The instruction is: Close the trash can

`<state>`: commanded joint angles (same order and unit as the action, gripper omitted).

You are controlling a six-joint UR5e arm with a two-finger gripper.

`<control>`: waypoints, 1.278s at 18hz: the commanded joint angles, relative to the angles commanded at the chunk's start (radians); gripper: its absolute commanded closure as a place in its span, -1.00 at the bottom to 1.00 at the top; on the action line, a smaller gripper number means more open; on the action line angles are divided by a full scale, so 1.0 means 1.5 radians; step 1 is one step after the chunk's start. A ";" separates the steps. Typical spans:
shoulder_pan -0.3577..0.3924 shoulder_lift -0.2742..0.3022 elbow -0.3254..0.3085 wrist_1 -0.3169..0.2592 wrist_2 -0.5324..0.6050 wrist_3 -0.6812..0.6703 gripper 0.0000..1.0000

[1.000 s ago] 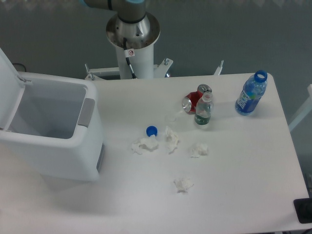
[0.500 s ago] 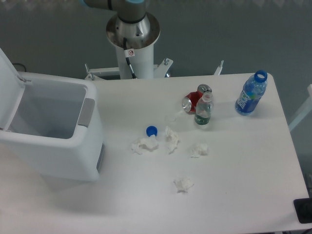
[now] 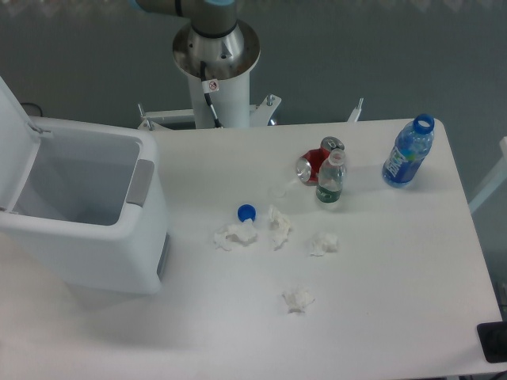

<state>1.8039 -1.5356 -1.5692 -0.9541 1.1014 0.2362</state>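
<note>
The trash can (image 3: pixel 95 237) is a large boxy white bin standing at the left of the table. Its flat white lid (image 3: pixel 14 138) is swung up and open at the far left, and the inside looks empty. A grey latch (image 3: pixel 140 182) sits on its right rim. Only the arm's base column (image 3: pixel 215 71) shows at the top of the view. The gripper is out of view.
A blue bottle cap (image 3: pixel 246 212) and several crumpled tissues (image 3: pixel 273 229) lie mid-table. A red can on its side and a small clear bottle (image 3: pixel 330 180) are behind them. A blue bottle (image 3: pixel 408 152) stands at the back right.
</note>
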 joint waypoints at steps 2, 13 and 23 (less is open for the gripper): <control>0.001 0.005 -0.010 -0.001 0.001 0.000 -1.00; 0.044 0.008 -0.022 0.000 0.046 0.001 -1.00; 0.093 0.008 -0.029 -0.001 0.088 0.001 -1.00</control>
<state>1.9435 -1.5232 -1.6122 -0.9557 1.2332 0.2378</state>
